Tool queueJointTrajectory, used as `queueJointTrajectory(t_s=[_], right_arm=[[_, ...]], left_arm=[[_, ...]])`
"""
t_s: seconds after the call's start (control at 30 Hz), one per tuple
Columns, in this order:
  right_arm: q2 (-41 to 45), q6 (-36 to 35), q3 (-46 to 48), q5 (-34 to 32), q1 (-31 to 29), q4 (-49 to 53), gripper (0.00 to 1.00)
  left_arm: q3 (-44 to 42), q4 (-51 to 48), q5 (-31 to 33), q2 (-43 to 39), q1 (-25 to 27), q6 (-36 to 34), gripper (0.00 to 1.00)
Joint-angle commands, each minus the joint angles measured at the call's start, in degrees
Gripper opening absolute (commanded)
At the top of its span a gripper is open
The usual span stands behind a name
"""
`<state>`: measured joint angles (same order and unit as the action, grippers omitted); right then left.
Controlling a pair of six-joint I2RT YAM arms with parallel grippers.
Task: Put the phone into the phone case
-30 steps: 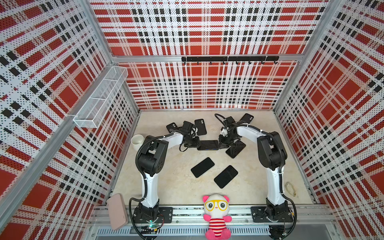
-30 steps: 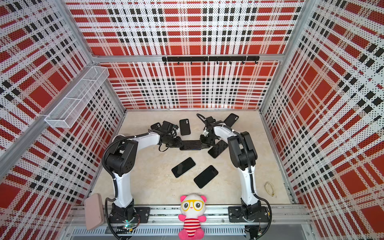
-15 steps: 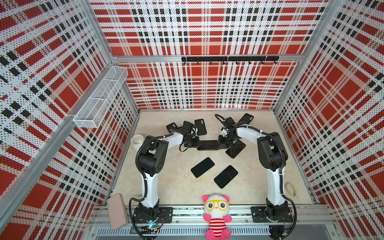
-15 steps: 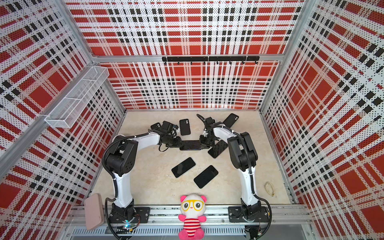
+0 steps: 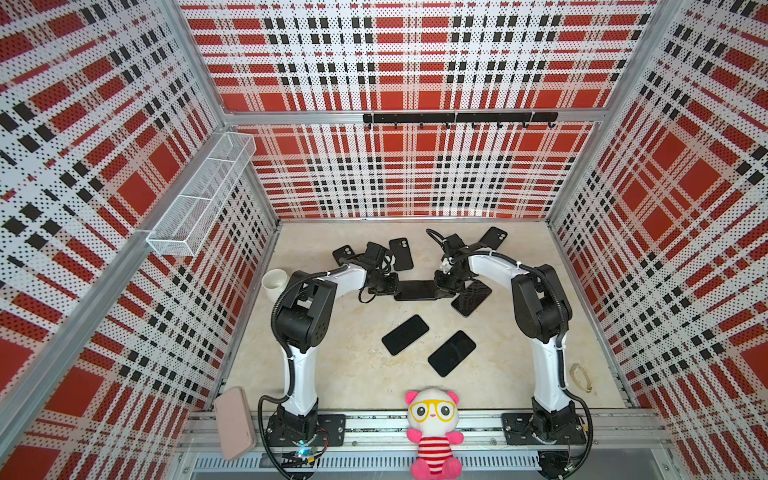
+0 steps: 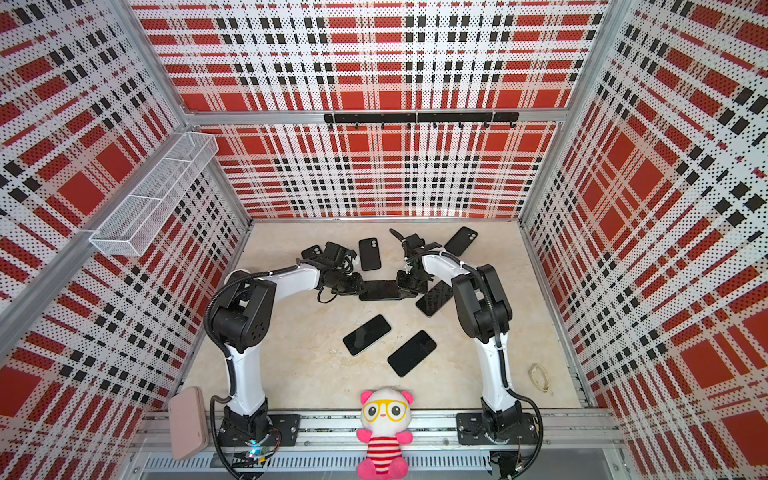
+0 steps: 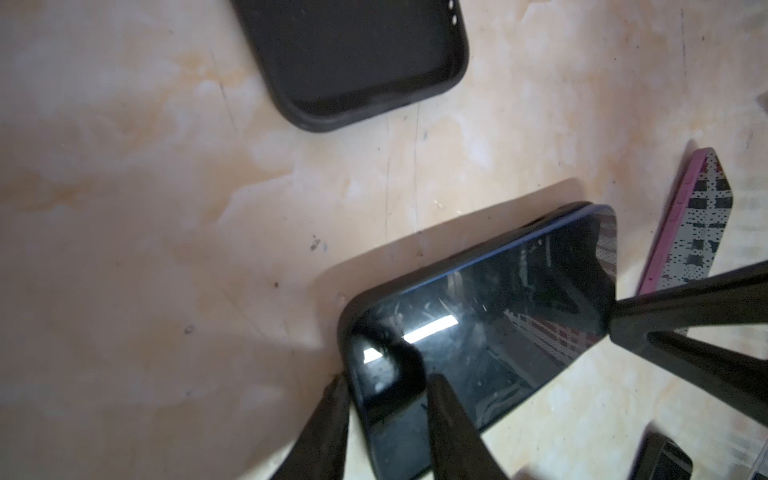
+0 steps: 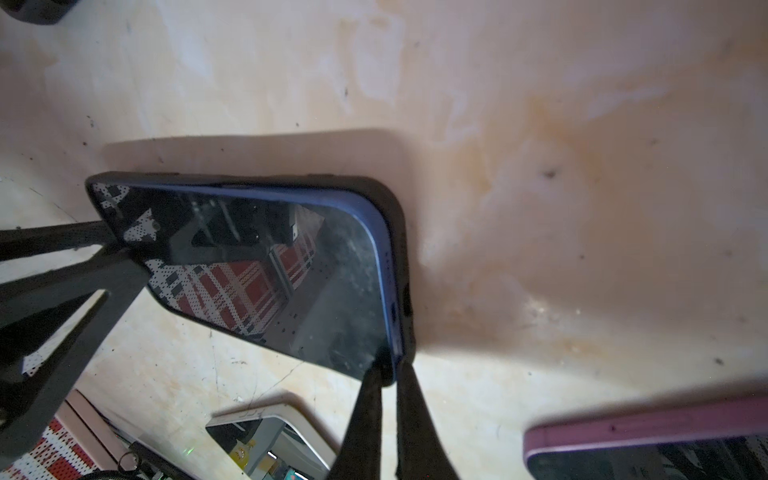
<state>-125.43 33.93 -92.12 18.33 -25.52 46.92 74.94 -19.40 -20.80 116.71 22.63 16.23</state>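
Presently one dark blue glass-fronted phone (image 5: 417, 289), lying in one black rubber phone case (image 8: 402, 249), sits between two grippers: left gripper (image 7: 384, 386) and right gripper (image 8: 388, 370) each clamp one end. Three loose phones (image 5: 405, 334) (image 5: 451, 353) (image 5: 471, 297) lie near them.

Left arm (image 5: 349, 277), right arm (image 5: 494, 266): jaws clamped.

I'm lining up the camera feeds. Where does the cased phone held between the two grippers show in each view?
Both top views: cased phone mid-table, toward the back.
Left wrist: close up, screen up, near an empty black case.
Right wrist: close up, blue edge showing inside its case.
Shared landmark: the pink-edged phone lying beside it.
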Motion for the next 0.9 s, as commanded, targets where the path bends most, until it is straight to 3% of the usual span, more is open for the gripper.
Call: queueJointTrajectory(t_s=[0.0,0.1,0.23,0.53,0.87], right_arm=[[-18.33,0.56,6.21,-5.5,-6.38,-2.98,0.09],[-17.47,0.09,5.74,-6.52,-7.13,-1.73,0.1],[-9.83,-0.83,4.14,-9.86,-5.5,1.51,0.12],[3.86,-6.74,-9.89,-10.89,-0.67,9.76,0.21],[0.27,-16.22,-18.42,-11.67,1.0,11.88,0.2]], left_arm=[[-0.83,-2.45,-4.43,3.73,2.92,-0.24,0.35],[-0.89,-2.44,-4.44,3.58,2.9,-0.37,0.35],[-0.87,-2.48,-4.13,3.18,2.4,-0.36,0.35],[-0.58,-3.12,-2.32,2.56,1.54,-1.15,0.35],[-0.53,-2.21,0.9,1.35,0.49,-1.97,0.39]])
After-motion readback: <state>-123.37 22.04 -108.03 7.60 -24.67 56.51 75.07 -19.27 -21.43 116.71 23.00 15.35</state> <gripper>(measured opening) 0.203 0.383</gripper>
